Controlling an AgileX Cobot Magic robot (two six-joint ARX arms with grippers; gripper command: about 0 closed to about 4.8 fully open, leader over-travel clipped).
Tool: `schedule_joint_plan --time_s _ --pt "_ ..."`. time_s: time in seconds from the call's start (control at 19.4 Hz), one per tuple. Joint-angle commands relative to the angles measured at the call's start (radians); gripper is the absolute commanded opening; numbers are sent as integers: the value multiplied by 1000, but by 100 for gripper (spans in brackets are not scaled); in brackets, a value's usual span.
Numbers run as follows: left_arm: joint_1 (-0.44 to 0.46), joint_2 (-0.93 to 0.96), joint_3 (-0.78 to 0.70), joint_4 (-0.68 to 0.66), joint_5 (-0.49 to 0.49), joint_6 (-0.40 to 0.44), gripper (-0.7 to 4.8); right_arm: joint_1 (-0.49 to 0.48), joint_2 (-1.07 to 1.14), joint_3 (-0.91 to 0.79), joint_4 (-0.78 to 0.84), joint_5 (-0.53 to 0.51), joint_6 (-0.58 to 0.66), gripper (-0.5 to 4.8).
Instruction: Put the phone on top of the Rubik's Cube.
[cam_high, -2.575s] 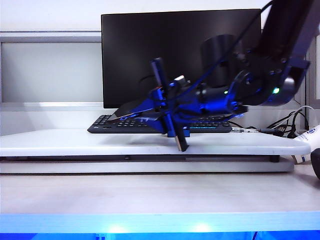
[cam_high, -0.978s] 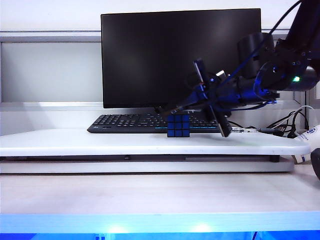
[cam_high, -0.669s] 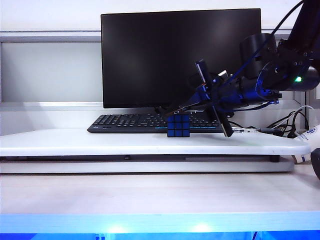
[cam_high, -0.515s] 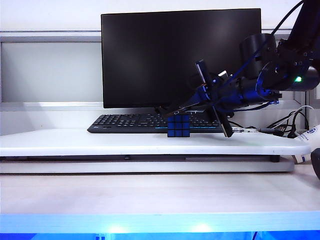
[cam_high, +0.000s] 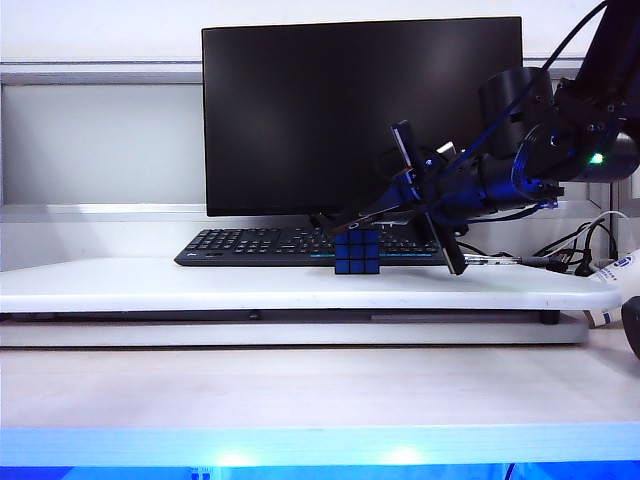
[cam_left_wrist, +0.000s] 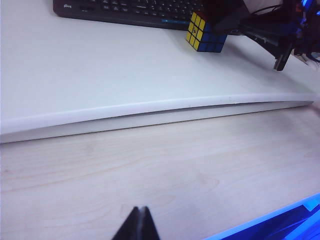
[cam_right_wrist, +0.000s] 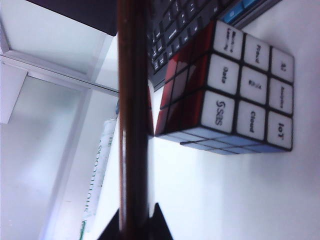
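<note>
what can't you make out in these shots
- Exterior view: whether the phone touches the Rubik's Cube; the right pincer and arm are dark against the monitor.
- Right wrist view: the phone shows only edge-on and blurred; its far end is cut off.
- Left wrist view: the left pincer shows only its tips, at the frame's edge.
- Keyboard: its right end is hidden behind the arm.

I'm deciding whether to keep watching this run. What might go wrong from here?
The right gripper holds the phone tilted, its low end over the cube. Released at this slant, it may slide off toward the keyboard. The cube looks narrower than the phone, so an off-centre placement could tip. The left gripper is shut, far away.
</note>
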Motion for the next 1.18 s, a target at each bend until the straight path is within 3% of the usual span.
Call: schedule_joint_plan --time_s 0.05,0.31,0.41,0.67,0.77,1.18 --pt "1 0 7 -51 11 -3 -6 2 -10 11 48 -5 14 -6" --pt "1 0 7 -51 11 -3 -6 2 -10 11 48 -13 50 5" --pt "1 0 7 -51 11 -3 -5 2 -10 11 50 -13 64 75" --pt "1 0 7 -51 11 -3 -6 2 -10 11 51 -13 80 87" --pt "1 0 7 -51 11 -3 -6 2 -10 11 52 -13 87 118" --pt "1 0 7 -51 11 -3 -5 2 -10 11 49 -18 90 124"
